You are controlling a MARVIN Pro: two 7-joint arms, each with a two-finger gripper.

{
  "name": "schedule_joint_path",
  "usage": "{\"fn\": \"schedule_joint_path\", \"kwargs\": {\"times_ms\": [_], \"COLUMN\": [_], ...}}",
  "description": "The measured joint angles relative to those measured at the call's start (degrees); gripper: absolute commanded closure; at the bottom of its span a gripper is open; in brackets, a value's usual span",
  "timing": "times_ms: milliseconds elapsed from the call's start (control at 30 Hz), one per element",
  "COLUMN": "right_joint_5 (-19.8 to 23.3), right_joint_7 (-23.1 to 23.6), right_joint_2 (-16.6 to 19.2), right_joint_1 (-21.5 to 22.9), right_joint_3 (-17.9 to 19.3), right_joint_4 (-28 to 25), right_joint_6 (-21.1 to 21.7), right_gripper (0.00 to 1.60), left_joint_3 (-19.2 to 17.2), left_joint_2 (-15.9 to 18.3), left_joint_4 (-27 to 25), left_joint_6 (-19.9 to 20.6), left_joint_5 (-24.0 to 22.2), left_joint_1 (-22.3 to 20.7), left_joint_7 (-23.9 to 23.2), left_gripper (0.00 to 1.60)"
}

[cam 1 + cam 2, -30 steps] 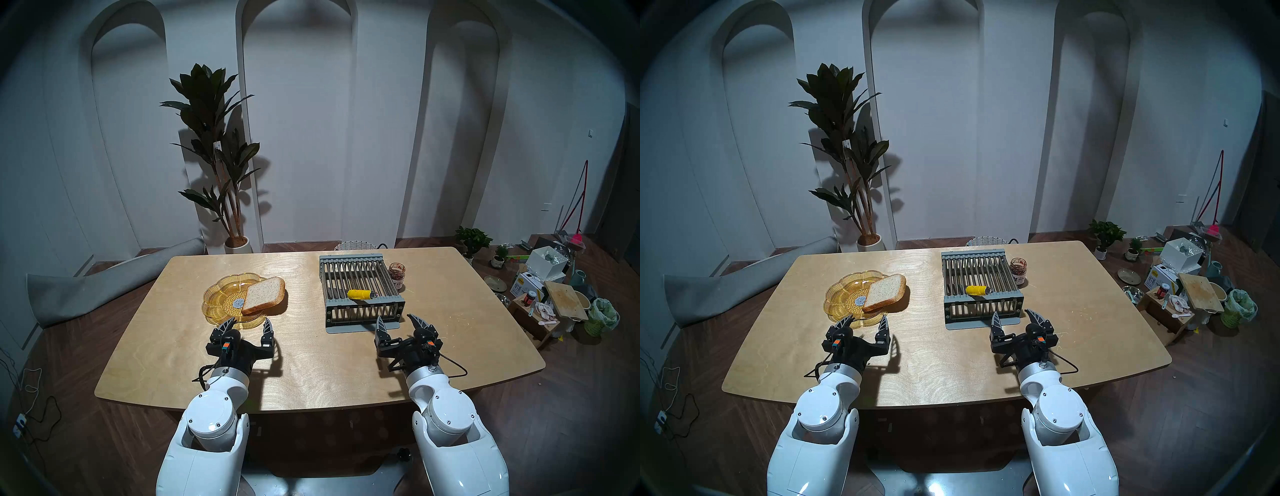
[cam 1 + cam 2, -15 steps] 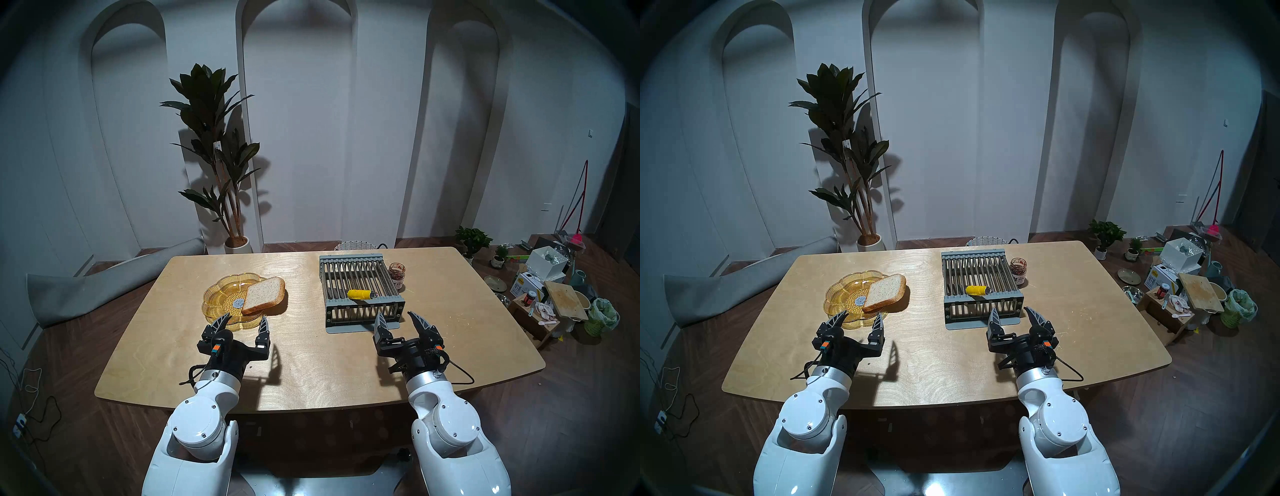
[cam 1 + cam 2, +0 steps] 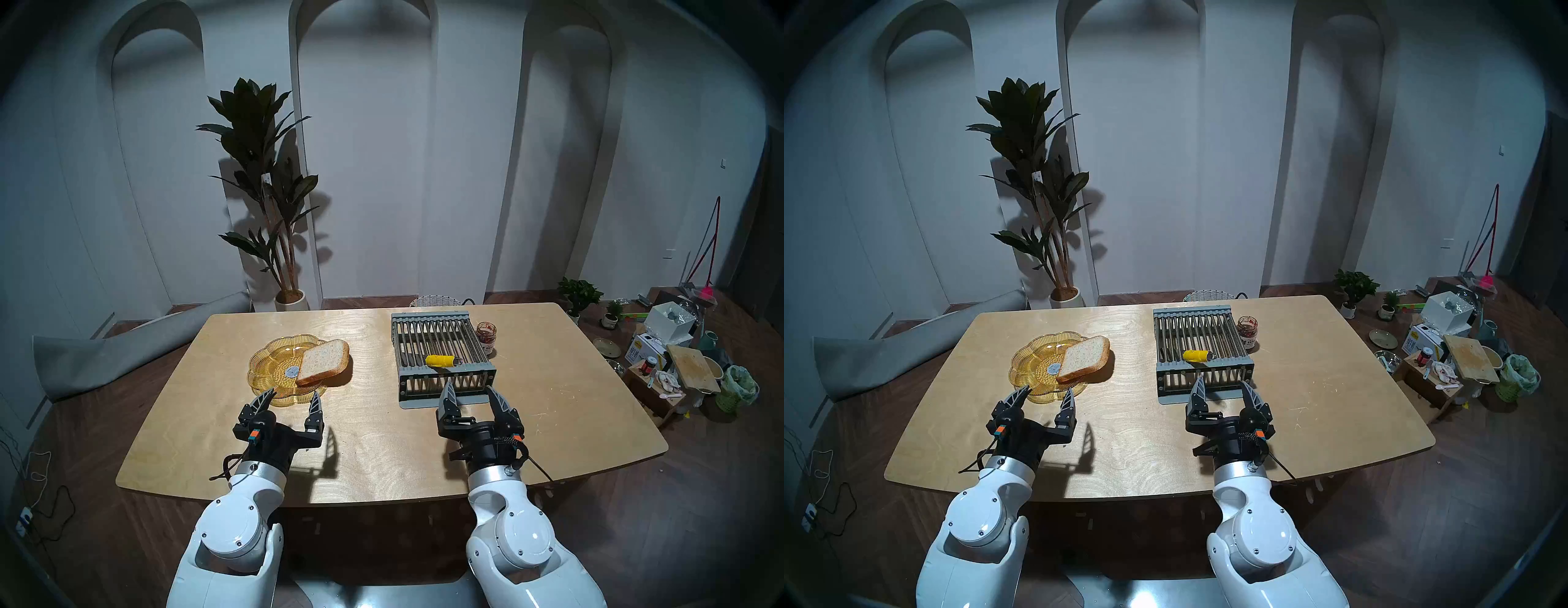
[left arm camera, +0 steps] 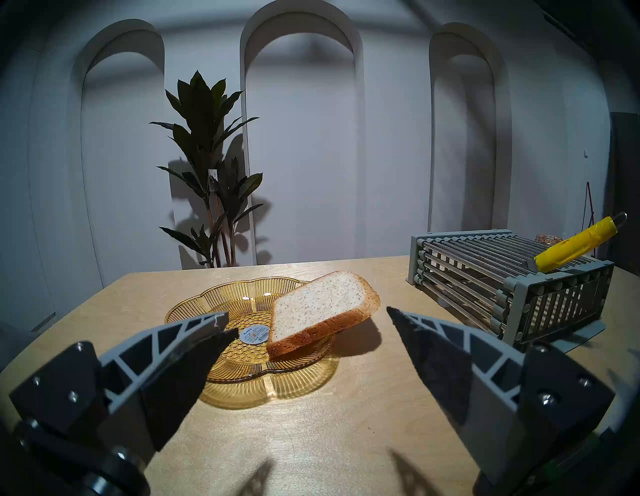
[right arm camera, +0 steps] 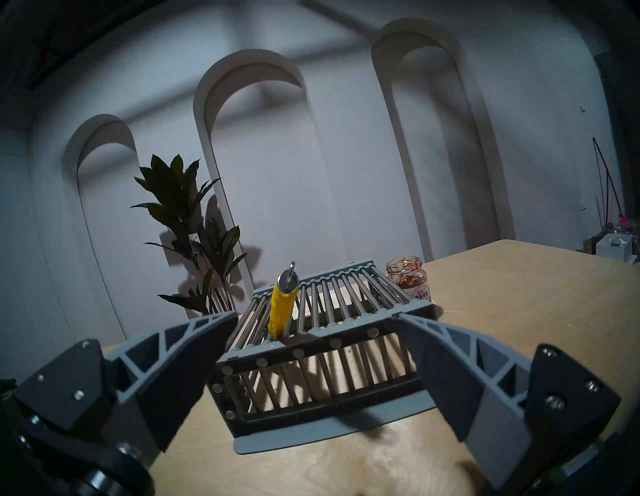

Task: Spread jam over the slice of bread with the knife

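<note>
Two hands hover above the near part of the wooden surface (image 3: 382, 450), and both stand wide open with nothing in them. The right hand (image 3: 471, 392) is just in front of the grey drying rack (image 3: 445, 382); the left hand (image 3: 290, 397) is at the near rim of the amber glass plate (image 3: 265, 371), left of the rack.

The knife (image 5: 282, 304) sticks in the rack near its front edge, the yellow handle with its metal ring leaning up out of the bars. The jam jar (image 5: 408, 280) stands without a lid just beside the rack, at its far right corner. The slice of bread (image 4: 322, 308) lies tilted on the plate, its far end over the rim toward the rack.

As I judge it, the task is not really begun: the bread face shows no red, the knife is not taken, and the jam is in the jar. Left to do are taking the knife, dipping it, and spreading.

The blade is hidden between the bars, so its state I cannot tell. How much jam is left is also hard to see; the glass is smeared.
</note>
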Motion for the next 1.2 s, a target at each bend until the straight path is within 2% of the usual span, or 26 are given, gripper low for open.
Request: {"fn": "schedule_joint_path", "kwargs": {"times_ms": [267, 500, 1200], "right_joint_5": [2.0, 2.9, 2.2], "right_joint_7": [-7.7, -13.2, -22.2], "right_joint_2": [2.1, 2.3, -0.9], "right_joint_1": [4.2, 8.5, 20.3], "right_joint_3": [-5.8, -8.9, -15.2], "right_joint_4": [1.7, 5.0, 15.9], "right_joint_6": [-2.9, -3.6, -6.2], "right_gripper": [0.0, 0.0, 0.0], "left_joint_3": [-0.1, 0.1, 0.2], "left_joint_2": [0.1, 0.2, -0.3], "left_joint_4": [-0.3, -0.4, -0.2], "left_joint_6": [-0.6, -0.7, -0.8], "left_joint_5": [-0.3, -0.2, -0.5], "left_joint_1": [0.8, 0.9, 0.5], "left_joint_7": [-0.2, -0.2, 0.2], "left_gripper": [0.0, 0.0, 0.0]}}
